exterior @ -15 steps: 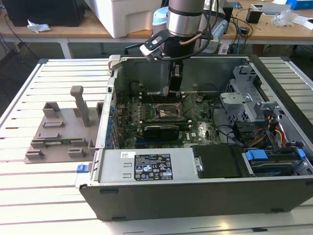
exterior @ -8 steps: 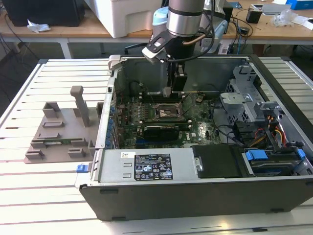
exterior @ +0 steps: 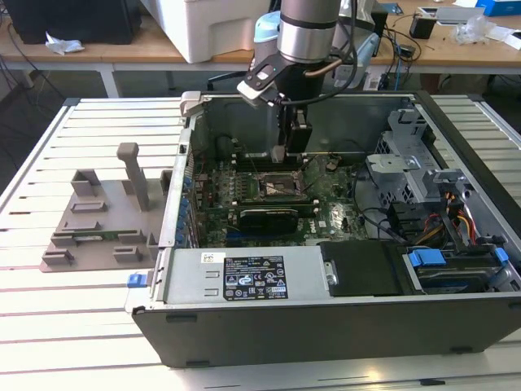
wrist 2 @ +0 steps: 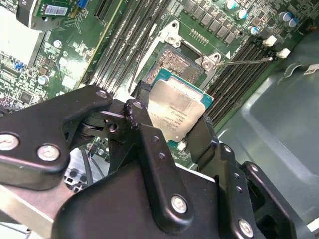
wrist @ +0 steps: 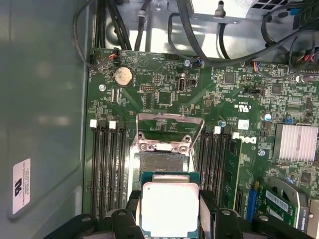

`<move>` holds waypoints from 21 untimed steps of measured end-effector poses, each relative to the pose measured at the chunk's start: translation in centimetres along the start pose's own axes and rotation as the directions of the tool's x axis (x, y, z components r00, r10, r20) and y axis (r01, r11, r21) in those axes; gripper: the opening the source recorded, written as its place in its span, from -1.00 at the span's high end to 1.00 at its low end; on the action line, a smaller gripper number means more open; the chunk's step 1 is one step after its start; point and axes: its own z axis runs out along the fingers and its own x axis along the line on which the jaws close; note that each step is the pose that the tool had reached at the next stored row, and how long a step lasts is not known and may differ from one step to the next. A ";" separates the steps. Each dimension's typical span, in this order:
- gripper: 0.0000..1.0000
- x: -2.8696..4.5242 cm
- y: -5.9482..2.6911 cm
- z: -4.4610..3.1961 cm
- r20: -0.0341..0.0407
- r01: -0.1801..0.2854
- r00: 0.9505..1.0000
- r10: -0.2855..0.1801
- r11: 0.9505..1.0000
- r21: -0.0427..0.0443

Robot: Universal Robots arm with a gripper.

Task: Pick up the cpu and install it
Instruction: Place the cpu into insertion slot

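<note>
Cpu (wrist: 169,206) pinched by two opposite edges between the black fingers (wrist: 133,205) of the gripper (exterior: 287,151), silver plate facing the lens in both wrist views, thin green rim showing round it. Closed only to the chip's width, nothing else in the hold. Hangs over the open socket (wrist: 160,162) without sitting in it, covering part of one edge of the bare contact field. Hinged metal frame (wrist: 169,130) of the socket tipped up. Rows of dark memory slots (wrist: 107,164) on both sides of the socket; coin battery (wrist: 123,75) and finned heatsink (wrist: 296,142) elsewhere on the board.

Across the exterior view, starting at the exterior view's left: grey holder block (exterior: 89,228) with upright posts, flat on the slatted table (exterior: 49,326), just beside the open computer case (exterior: 326,326). Next, inside the case, the green motherboard (exterior: 334,213), with the arm (exterior: 308,32) reaching down into the middle and the gripper low above the socket, cpu clear of the board. Long black memory module (exterior: 269,218) just beside the socket, on the camera's side of it. Labelled power supply box (exterior: 244,277) along the near wall. Toward the exterior view's right: grey drive cage (exterior: 407,167), a bundle of coloured cables (exterior: 456,220), and a blue latch (exterior: 425,261) near the case's corner.
</note>
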 end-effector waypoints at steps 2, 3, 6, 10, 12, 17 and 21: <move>-0.10 0.01 0.01 0.24 0.000 0.000 1.000 0.000 1.000 0.000; -0.10 0.01 0.02 0.35 0.000 0.000 1.000 0.000 1.000 0.000; -0.10 0.03 0.04 0.60 0.000 0.000 1.000 0.000 1.000 0.000; -0.10 0.05 0.07 1.11 0.000 0.000 1.000 0.000 1.000 0.000; -0.10 0.05 0.08 1.25 0.000 0.000 1.000 0.000 1.000 0.000; -0.10 0.07 0.10 1.68 0.000 0.000 1.000 0.000 1.000 0.000; -0.10 0.09 0.13 2.07 0.000 0.000 1.000 0.000 1.000 0.000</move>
